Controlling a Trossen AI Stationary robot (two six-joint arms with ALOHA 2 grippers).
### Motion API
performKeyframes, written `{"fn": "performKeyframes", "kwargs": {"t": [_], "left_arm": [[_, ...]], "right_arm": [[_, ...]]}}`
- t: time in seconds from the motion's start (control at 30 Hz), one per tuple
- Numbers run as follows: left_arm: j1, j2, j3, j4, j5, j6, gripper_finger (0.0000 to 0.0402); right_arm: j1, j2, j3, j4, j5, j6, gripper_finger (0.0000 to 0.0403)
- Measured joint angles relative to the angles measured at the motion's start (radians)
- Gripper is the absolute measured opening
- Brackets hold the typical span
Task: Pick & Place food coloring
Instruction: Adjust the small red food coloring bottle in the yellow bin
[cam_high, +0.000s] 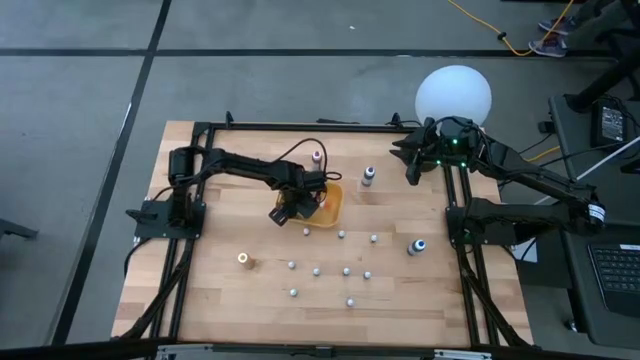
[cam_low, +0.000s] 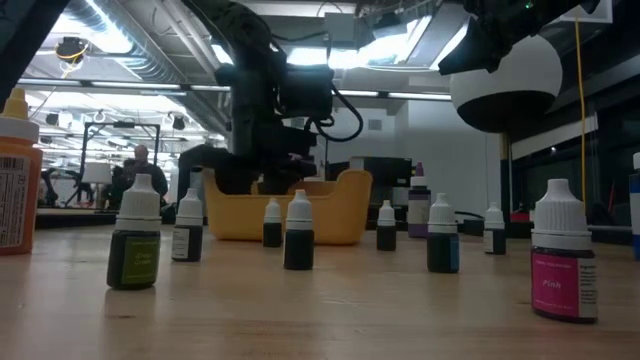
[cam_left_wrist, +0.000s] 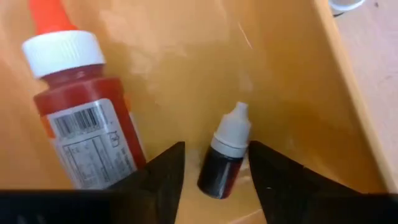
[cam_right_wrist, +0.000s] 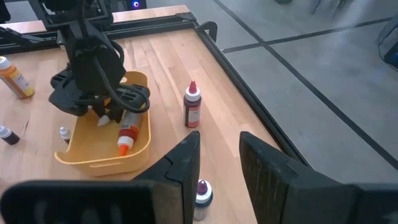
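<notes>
High view: straight down from above, taking in the whole pale wooden bench (cam_high: 220, 290), both dark arms and the shallow orange plastic tray (cam_high: 331, 210) near mid-bench. Low view: level with the bench top, facing across it into the room, small white-capped dropper bottles (cam_low: 298, 232) close to the lens, the same tray farther back. Left wrist view: very close, aimed down into the tray past the left gripper (cam_left_wrist: 214, 168), showing its orange floor and wall, a red bottle and a small dark dropper bottle. Right wrist view: from farther off past the right gripper (cam_right_wrist: 219, 163), across the bench, sharing tray and left arm with the high view.
</notes>
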Motion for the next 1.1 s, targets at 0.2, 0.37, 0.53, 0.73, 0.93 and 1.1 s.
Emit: {"fn": "performKeyframes", "kwargs": {"t": [0.2,0.37,0.53,0.73,0.93,1.1], "left_arm": [[0.005,0.000,0.000,0.007,-0.007,-0.001,0.0082],[0.005,0.000,0.019,-0.016,-0.007,-0.035,0.0044],[0.023,-0.040,0.090,-0.066,-0.009,-0.086,0.0044],[0.073,-0.115,0.199,-0.106,-0.023,-0.172,0.0048],[0.121,-0.122,0.351,-0.088,-0.030,-0.365,0.0045],[0.107,-0.122,0.444,-0.071,-0.142,-0.416,0.0046]], "right_arm": [[0.000,0.000,0.000,0.001,0.000,0.005,0.0116],[0.000,0.000,0.000,0.001,0.000,0.006,0.0116],[0.000,0.000,0.000,0.001,0.000,0.018,0.0116],[0.000,0.000,0.000,0.022,-0.012,0.064,0.0116],[0.000,0.027,0.000,0.168,-0.115,0.123,0.0125],[0.000,0.094,0.000,0.273,-0.147,0.208,0.0190]]}}
